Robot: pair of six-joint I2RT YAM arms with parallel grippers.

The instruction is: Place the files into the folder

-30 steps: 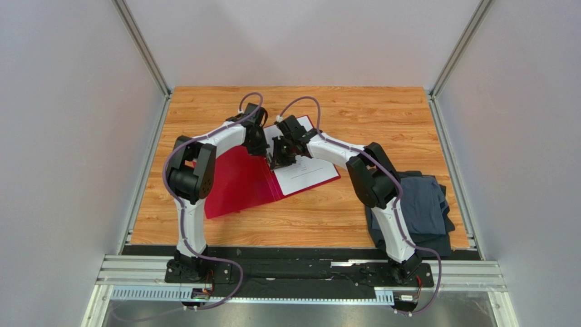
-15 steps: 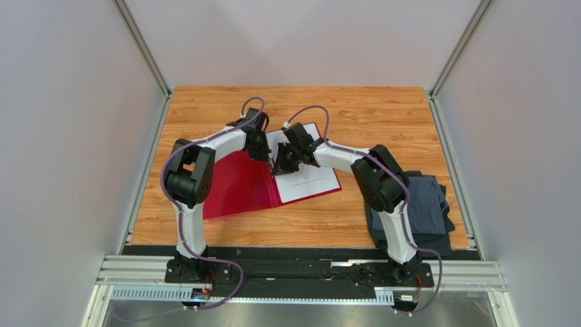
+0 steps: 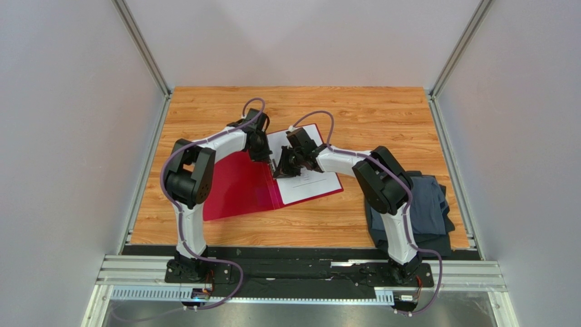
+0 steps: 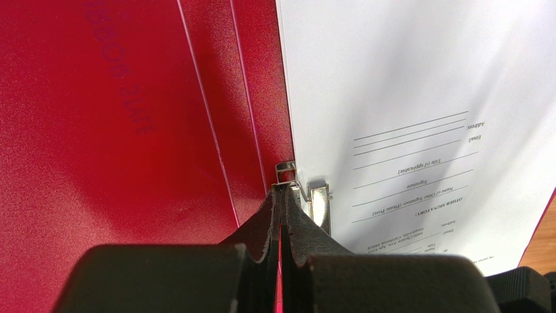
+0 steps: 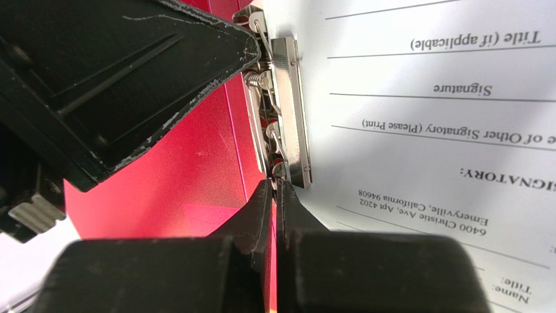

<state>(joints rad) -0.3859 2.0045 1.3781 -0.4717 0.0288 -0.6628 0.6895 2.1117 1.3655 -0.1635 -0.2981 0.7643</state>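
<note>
The red folder (image 3: pixel 239 187) lies open on the table. White printed files (image 3: pixel 310 180) lie on its right half, their left edge under the metal clip (image 5: pixel 287 111) by the spine. My left gripper (image 3: pixel 262 155) is shut, and its tips (image 4: pixel 282 189) touch the clip's upper end (image 4: pixel 286 171). My right gripper (image 3: pixel 279 169) is shut, and its tips (image 5: pixel 274 184) are at the clip's lower end. The left gripper's finger (image 5: pixel 130 78) shows in the right wrist view, against the top of the clip. I cannot tell how many sheets there are.
A folded dark grey-blue cloth (image 3: pixel 423 204) lies at the table's right edge beside the right arm. Grey walls and metal rails (image 3: pixel 146 170) close in the wooden table (image 3: pixel 368 116) on three sides.
The right gripper has moved a little right and toward me along the spine. The folder's right half and the paper have swung slightly with it. The left gripper has hardly moved.
</note>
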